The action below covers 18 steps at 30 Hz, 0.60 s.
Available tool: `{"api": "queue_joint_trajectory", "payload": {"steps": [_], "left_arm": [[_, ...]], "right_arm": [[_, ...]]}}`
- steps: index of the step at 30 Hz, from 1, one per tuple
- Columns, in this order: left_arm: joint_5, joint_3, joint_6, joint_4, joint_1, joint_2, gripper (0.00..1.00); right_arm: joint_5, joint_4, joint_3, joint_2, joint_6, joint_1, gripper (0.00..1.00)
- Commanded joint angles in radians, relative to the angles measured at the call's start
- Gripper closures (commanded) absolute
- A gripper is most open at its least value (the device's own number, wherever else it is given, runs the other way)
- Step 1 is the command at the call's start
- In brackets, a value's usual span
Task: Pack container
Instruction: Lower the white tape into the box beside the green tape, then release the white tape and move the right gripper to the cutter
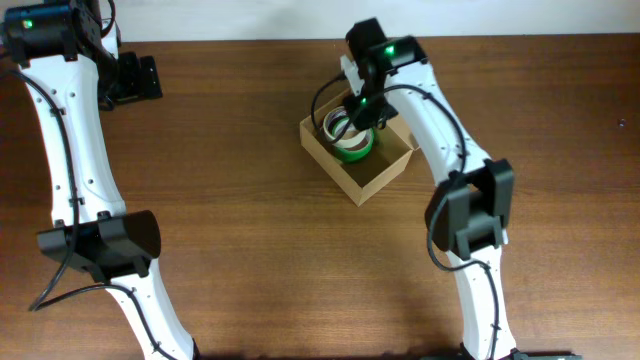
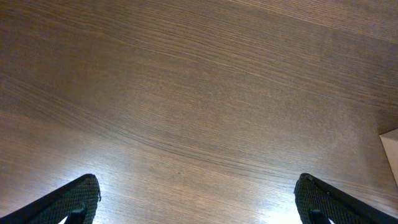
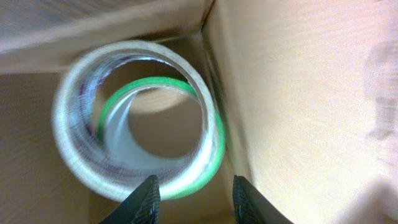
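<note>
The container (image 1: 381, 172) is a small tan cardboard box standing open at the table's centre back. Inside it lie two tape rolls, a whitish clear roll (image 1: 335, 126) resting on a green roll (image 1: 354, 150). My right gripper (image 1: 363, 110) hangs over the box's far corner. In the right wrist view its fingers (image 3: 194, 199) are open and hold nothing, just above the clear roll (image 3: 73, 146) and the green roll (image 3: 210, 168), next to the box's inner wall (image 3: 298, 93). My left gripper (image 1: 138, 78) is open and empty at the far left (image 2: 198, 200).
The brown wooden table (image 1: 230, 220) runs all round the box. A pale corner (image 2: 390, 149) shows at the right edge of the left wrist view. The right arm's elbow (image 1: 470, 210) stands to the box's right.
</note>
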Motion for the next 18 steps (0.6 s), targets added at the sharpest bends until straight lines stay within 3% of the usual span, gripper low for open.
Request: {"api": "queue_joint_trajectory", "payload": {"steps": [1, 8, 15, 18], "left_arm": [[0.007, -0.004, -0.013, 0.002, 0.002, -0.008, 0.00], [0.007, -0.004, -0.013, 0.002, 0.002, -0.008, 0.00], [0.007, -0.004, -0.013, 0.002, 0.002, -0.008, 0.00], [0.007, -0.004, -0.013, 0.002, 0.002, -0.008, 0.00]], "right_arm": [[0.034, -0.021, 0.066, -0.250, -0.021, -0.016, 0.60], [0.097, -0.013, -0.001, -0.549, -0.015, -0.131, 0.54], [0.107, 0.126, -0.438, -0.859, 0.078, -0.441, 0.47], [0.010, 0.156, -0.644, -0.922, 0.105, -0.554, 0.47]]}}
